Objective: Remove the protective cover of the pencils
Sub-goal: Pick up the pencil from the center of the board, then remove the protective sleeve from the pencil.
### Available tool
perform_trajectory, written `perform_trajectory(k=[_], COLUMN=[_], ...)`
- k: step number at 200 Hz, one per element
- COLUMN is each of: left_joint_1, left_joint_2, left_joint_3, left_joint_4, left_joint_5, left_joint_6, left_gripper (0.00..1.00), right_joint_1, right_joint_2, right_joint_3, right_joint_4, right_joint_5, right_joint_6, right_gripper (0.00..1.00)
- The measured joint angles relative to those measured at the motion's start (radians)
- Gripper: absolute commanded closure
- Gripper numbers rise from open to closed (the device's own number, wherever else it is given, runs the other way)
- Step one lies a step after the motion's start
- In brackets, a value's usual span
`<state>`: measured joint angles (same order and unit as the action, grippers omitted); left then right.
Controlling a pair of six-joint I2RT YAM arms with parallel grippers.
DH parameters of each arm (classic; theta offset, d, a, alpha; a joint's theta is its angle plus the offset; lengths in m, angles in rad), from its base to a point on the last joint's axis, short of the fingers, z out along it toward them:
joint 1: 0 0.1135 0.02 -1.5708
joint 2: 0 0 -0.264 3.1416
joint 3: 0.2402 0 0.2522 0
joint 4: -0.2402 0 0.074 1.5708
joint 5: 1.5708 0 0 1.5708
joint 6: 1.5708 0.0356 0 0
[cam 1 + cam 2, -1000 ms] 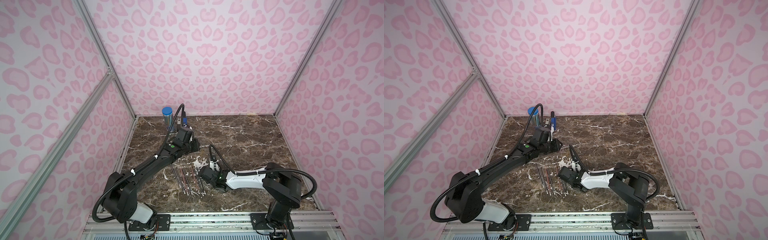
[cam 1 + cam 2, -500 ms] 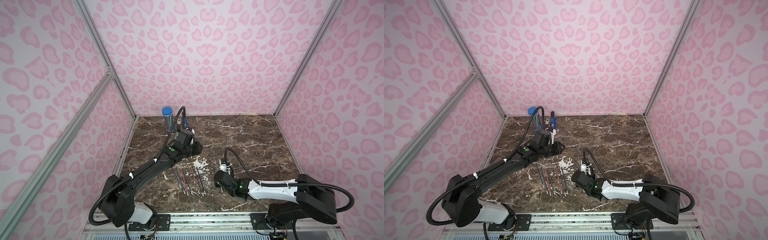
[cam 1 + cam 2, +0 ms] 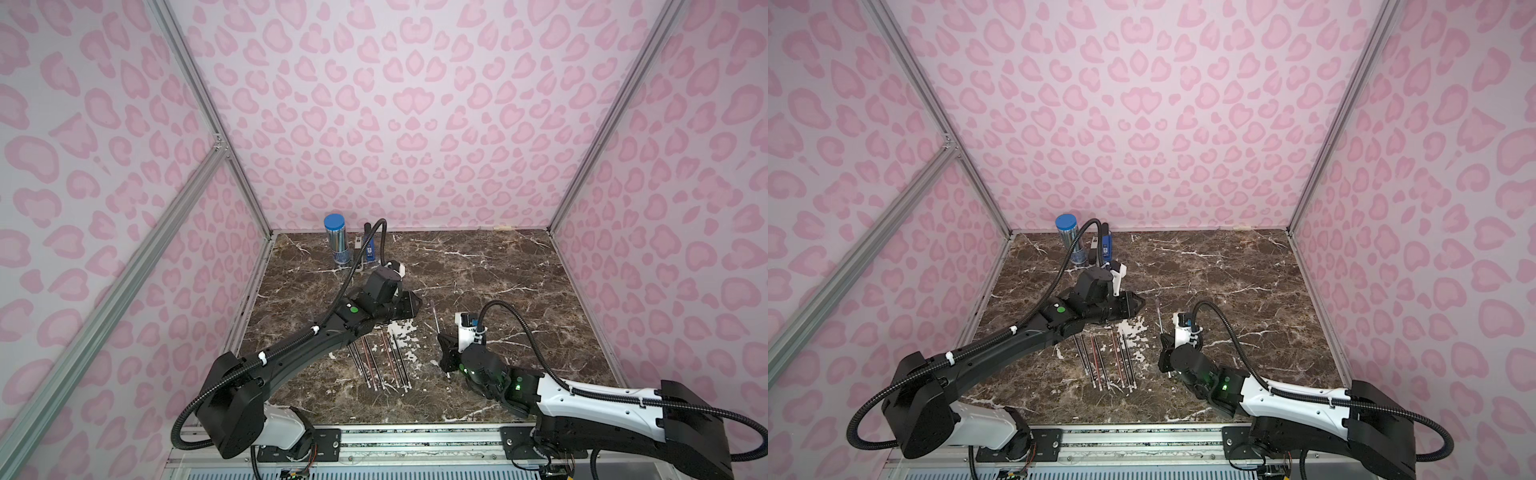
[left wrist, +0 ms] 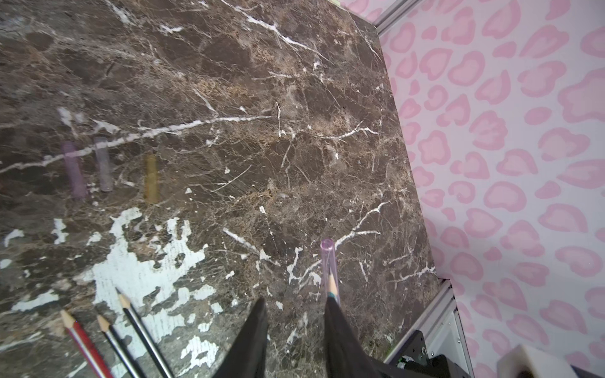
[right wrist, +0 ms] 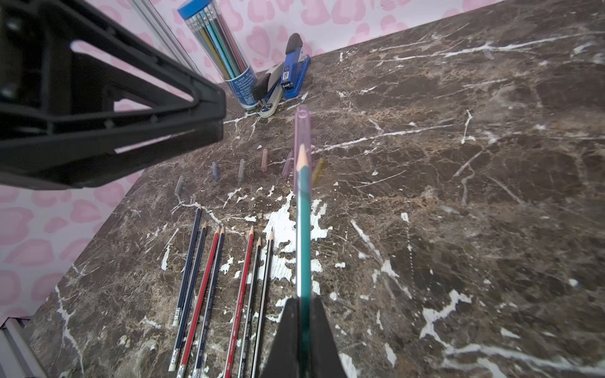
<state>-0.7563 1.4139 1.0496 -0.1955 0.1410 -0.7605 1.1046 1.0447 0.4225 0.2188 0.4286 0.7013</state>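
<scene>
1. Seven pencils (image 5: pixel 243 278) lie side by side on the surface (image 5: pixel 458 196), lower left of centre in the right wrist view, with their tips bare.
2. One teal pencil (image 5: pixel 303 245) is clenched in the right hand (image 5: pixel 302 299), to the right of the row. One purple cap (image 5: pixel 302 131) sits on its tip.
3. Six loose caps (image 5: pixel 241 169) lie in a line beyond the seven tips.
4. One blue-lidded tube (image 5: pixel 226 55) and two staplers (image 5: pixel 294 72) stand at the upper left of the surface.
5. The left hand (image 4: pixel 294 299) has its fingers slightly parted and grasps nothing. In the left wrist view the capped tip is just beside one finger.
6. Compared with a second ago, the right hand has moved right, away from the row. The left hand has shifted right and lower in the frame, towards the capped tip. The row lies unchanged.
</scene>
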Motion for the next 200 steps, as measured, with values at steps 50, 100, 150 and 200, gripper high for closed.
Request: perform_trajectory(k=[50, 100, 150, 200], left_joint_1=[-0.038, -0.050, -0.053, -0.053], left_joint_2=[0.002, 0.015, 0.020, 0.020], left_joint_3=[0.000, 0.000, 0.000, 0.002], left_joint_4=[0.032, 0.038, 0.040, 0.040], left_joint_5=[-0.018, -0.027, -0.036, -0.055], left_joint_6=[-0.008, -0.018, -0.018, -0.016], left_gripper=[0.67, 0.67, 0.67, 0.72], right_joint_1=[-0.006, -0.007, -0.007, -0.007], right_joint_2=[-0.005, 0.021, 0.046, 0.051], right_joint_3=[0.020, 0.052, 0.080, 0.084], right_joint_4=[0.001, 0.008, 0.027, 0.030], right_joint_5=[-0.002, -0.012, -0.047, -0.070], right_joint_6=[-0.017, -0.031, -0.037, -0.038], right_gripper=[0.93, 0.94, 0.95, 0.95])
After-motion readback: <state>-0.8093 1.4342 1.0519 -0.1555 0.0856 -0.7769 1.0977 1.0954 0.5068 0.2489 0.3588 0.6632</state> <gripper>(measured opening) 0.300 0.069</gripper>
